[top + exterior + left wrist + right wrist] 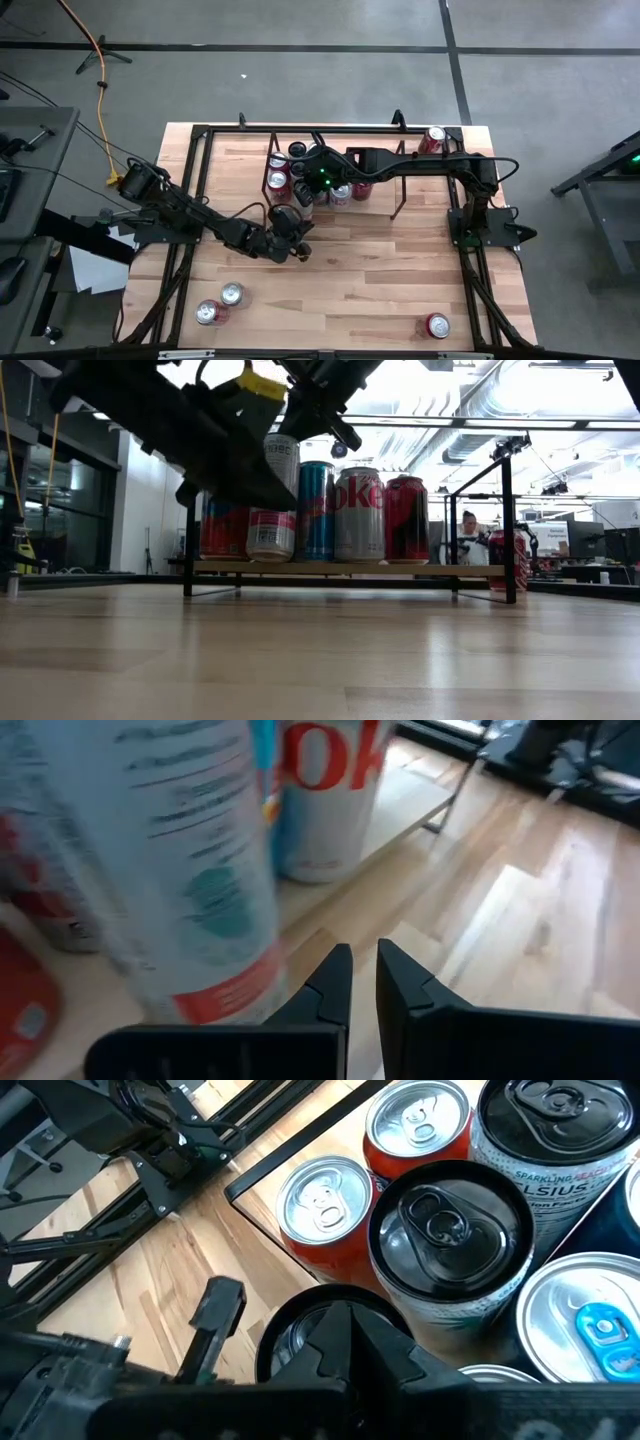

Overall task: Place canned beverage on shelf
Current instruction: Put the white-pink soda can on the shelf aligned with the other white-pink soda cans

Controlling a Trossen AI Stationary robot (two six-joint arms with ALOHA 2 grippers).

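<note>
The shelf (350,569), a low rack of black rods, carries a row of upright cans: red, white, blue, a silver Coke can (358,515), dark red. The white can with a red band (190,870) stands on its base, close beside my left gripper (365,978), which is shut on nothing and hangs at the shelf's near left end (293,235). My right gripper (345,1335) is shut above the can tops, over a dark-topped can (290,1335) on the shelf (330,165). My left gripper's finger (325,985) lies right beside the white can's lower wall (245,990); I cannot tell whether they touch. My right gripper points down at the dark-topped can's rim; its own fingers hide the spot, so I cannot tell whether it touches.
Loose cans stand on the table: two at the near left (220,303), one at the near right (437,325), one at the far right corner (432,138). A black rail frame (195,150) edges the table. Bare wood lies between the shelf and the near edge.
</note>
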